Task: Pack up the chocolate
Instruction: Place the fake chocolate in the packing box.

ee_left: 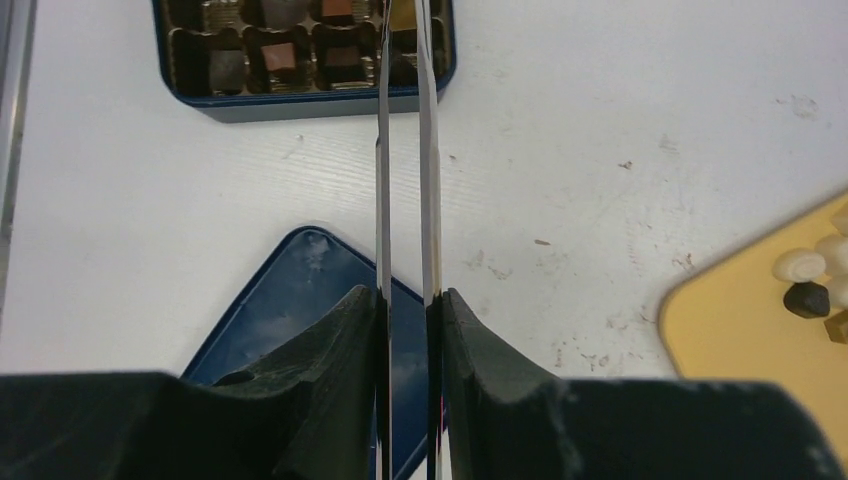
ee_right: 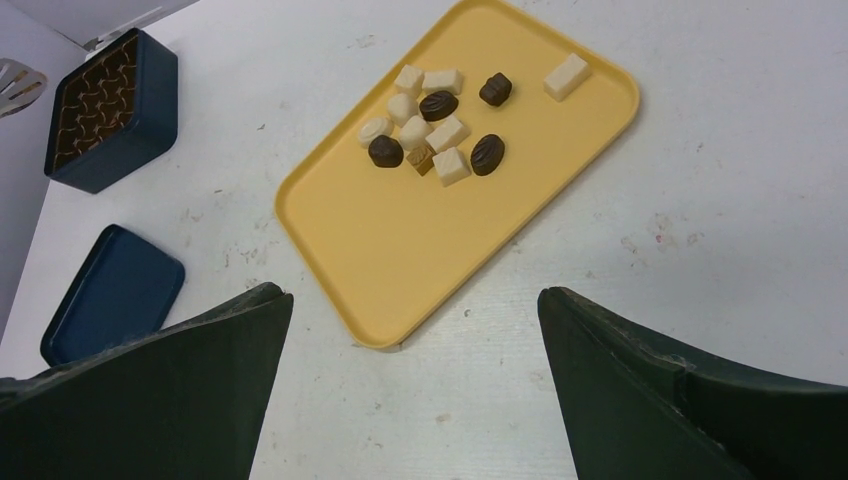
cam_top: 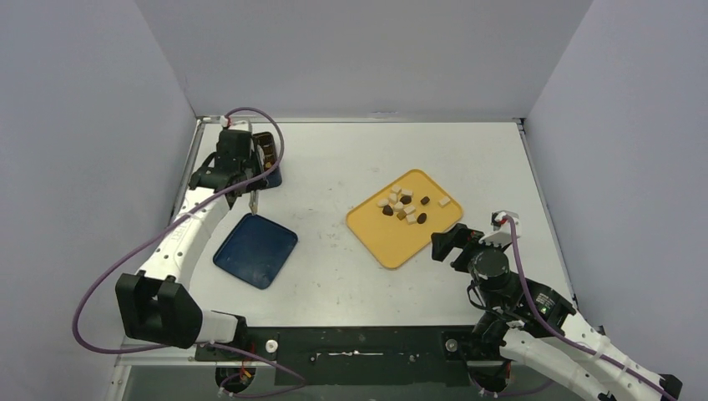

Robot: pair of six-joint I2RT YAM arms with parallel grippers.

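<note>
Left pincer [ee_left: 407, 300] grasps the metal tongs [ee_left: 430, 180], which reach over the blue box [ee_left: 300, 50] ahead; right pincer [ee_right: 408, 293] stands released, chocolate [ee_right: 440, 130] ahead.

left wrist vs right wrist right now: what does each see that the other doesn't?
Left wrist only: left gripper, clamped on the metal tongs; packed pieces in the blue box compartments. Right wrist only: the whole yellow tray and the full loose chocolate pile; right gripper, jaws wide open. Both: box, blue lid, part of the tray and of the tongs.
</note>
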